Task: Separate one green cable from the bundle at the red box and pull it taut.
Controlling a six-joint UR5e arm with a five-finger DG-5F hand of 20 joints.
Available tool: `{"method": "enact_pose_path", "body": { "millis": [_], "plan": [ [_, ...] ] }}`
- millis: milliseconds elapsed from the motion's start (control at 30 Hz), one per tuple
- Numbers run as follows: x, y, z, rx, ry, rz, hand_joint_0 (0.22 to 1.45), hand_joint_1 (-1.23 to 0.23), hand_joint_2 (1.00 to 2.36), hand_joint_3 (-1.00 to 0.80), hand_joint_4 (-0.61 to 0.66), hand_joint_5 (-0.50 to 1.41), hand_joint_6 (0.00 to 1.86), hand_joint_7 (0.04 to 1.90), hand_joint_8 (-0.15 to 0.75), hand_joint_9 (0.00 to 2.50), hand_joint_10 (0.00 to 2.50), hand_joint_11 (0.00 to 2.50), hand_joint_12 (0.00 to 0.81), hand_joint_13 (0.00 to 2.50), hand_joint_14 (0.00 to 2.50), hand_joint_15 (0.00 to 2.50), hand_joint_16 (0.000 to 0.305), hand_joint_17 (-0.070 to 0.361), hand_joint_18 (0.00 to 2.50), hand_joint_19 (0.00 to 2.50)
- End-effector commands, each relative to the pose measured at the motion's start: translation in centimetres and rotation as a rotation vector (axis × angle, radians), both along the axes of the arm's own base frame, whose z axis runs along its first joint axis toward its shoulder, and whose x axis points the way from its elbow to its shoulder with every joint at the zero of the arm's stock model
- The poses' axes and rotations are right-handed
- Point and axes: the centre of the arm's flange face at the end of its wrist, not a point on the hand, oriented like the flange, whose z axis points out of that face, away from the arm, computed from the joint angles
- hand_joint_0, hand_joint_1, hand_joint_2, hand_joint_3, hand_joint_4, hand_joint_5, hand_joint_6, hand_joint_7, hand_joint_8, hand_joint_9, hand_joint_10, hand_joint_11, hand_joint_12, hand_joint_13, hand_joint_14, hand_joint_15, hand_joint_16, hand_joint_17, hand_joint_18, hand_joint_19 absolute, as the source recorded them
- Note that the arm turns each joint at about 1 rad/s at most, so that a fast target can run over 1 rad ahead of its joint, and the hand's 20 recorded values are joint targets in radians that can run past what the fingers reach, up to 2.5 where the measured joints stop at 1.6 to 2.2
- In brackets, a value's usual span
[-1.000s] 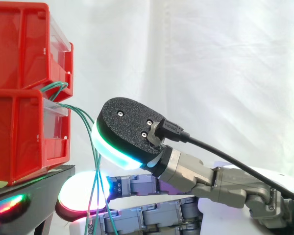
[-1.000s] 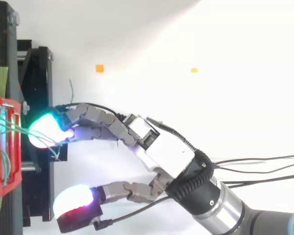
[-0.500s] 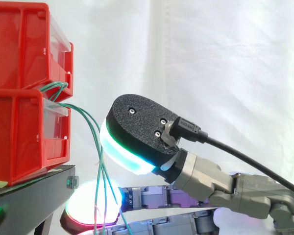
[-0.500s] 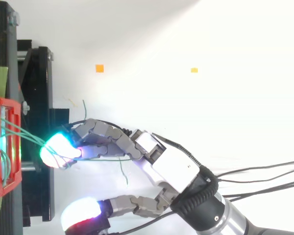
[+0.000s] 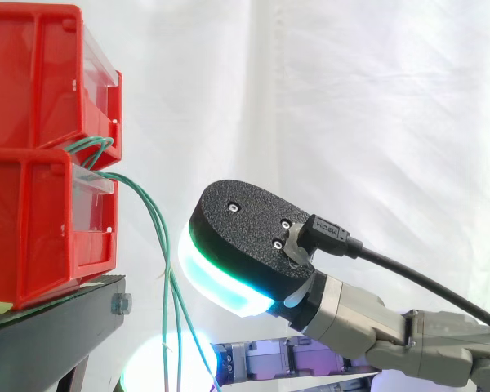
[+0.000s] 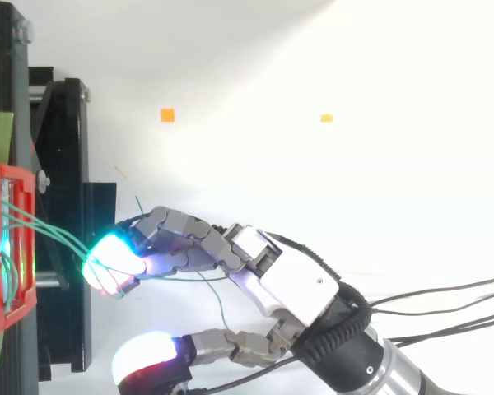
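The hand (image 6: 292, 284) has drawn back to the right, away from the red bins (image 5: 33, 220), over the last second. In the top view its upper fingers lie pressed together, and the green cables (image 6: 53, 234) run in between their glowing pads (image 6: 111, 262), so it appears to be pinching them. The thumb, with its broad pad, stands well apart on the near side and holds nothing.

With that retreat the cables have changed shape. They leave the mouth of the lower bin, where the bundle (image 5: 90, 151) loops, and now run in slack curves to the fingers across the edge of the black stand (image 6: 66, 164). In the side view they slope down to the right past the stand's corner. A loose tail (image 6: 218, 300) trails beside the fingers.

More than one strand seems to reach the pads, the cables are not yet taut, and singling out one cable looks unfinished.
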Motion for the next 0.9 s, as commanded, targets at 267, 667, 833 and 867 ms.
{"method": "enact_pose_path", "body": {
  "millis": [267,667,833,867],
  "plan": [
    [-0.3,-0.4,0.6,0.016,0.005,0.004,0.45,-0.88,1.00,-0.50,0.31,-0.05,0.50,1.31,0.350,0.88,0.02,0.52,0.381,0.56,0.01,0.45,0.067,0.150,0.52,0.67],
    [-2.2,-1.0,1.5,0.025,0.041,0.012,0.46,-0.88,1.00,-0.50,0.30,-0.04,0.50,1.32,0.344,0.93,0.02,0.56,0.379,0.60,0.02,0.47,0.065,0.147,0.55,0.68],
    [-3.5,-1.6,1.7,0.017,0.069,0.013,0.46,-0.89,1.00,-0.50,0.29,-0.04,0.50,1.33,0.340,0.95,0.02,0.56,0.379,0.61,0.02,0.47,0.064,0.145,0.56,0.68],
    [-3.7,-1.8,2.0,0.019,0.068,0.010,0.47,-0.89,1.00,-0.50,0.29,-0.04,0.50,1.33,0.344,0.95,0.02,0.57,0.378,0.61,0.02,0.48,0.064,0.144,0.56,0.69]
  ]
}}
